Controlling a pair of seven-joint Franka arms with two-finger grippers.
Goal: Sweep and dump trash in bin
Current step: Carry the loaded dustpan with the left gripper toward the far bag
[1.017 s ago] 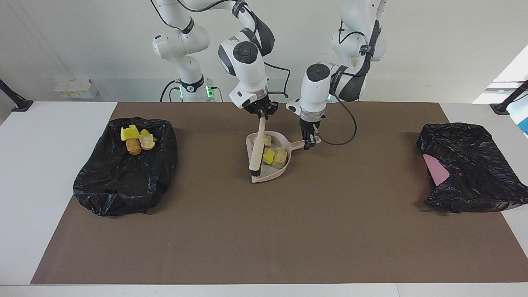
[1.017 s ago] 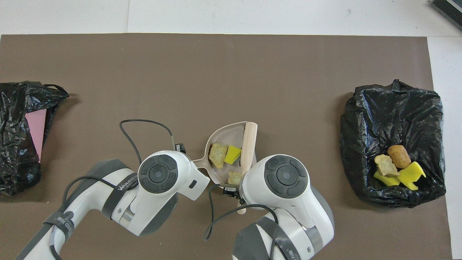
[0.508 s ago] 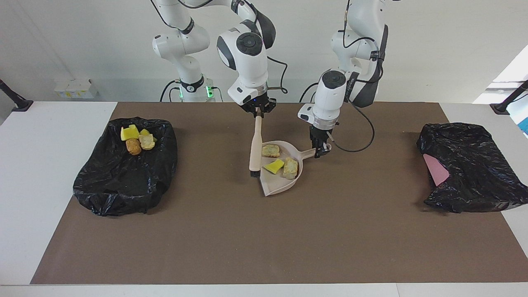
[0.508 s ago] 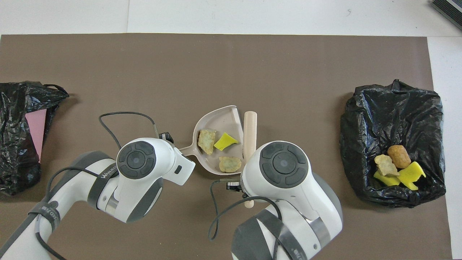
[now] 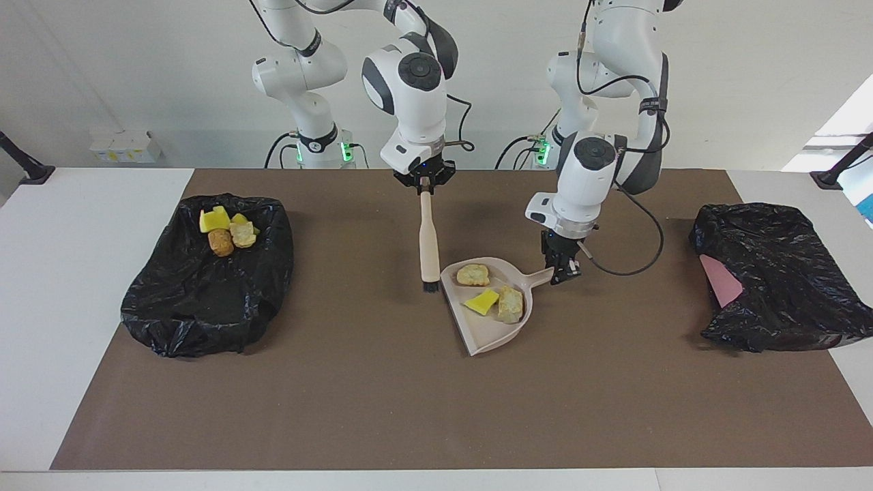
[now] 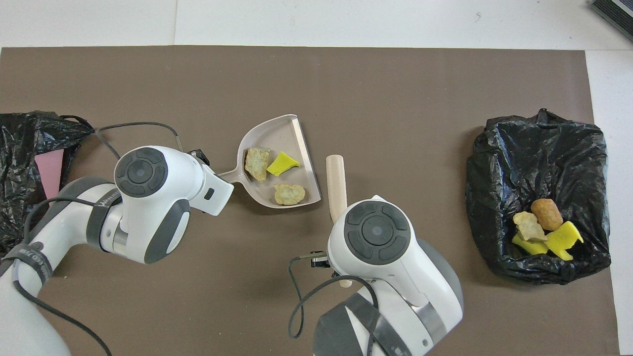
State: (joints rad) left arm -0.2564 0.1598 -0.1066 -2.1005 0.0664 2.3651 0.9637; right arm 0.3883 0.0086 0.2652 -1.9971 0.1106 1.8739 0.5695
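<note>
A beige dustpan (image 5: 492, 331) carries three pieces of trash (image 5: 481, 301): one yellow chunk and two tan lumps (image 6: 257, 163). My left gripper (image 5: 563, 273) is shut on the dustpan's handle (image 5: 542, 277). My right gripper (image 5: 425, 185) is shut on the handle of a beige brush (image 5: 428, 235). The brush is held roughly level, bristles down, beside the pan's open edge and apart from it. The bin, a black bag (image 5: 204, 293) at the right arm's end, holds several more yellow and tan pieces (image 5: 225, 230). In the overhead view both wrists hide their fingers.
A second black bag (image 5: 777, 273) with a pink sheet (image 5: 719, 279) showing in it lies at the left arm's end. The brown mat (image 5: 382, 395) covers the table between the bags. Cables loop from both wrists.
The left gripper has carried the dustpan with its three pieces toward the left arm's end and farther from the robots. The brush has come out of the pan.
</note>
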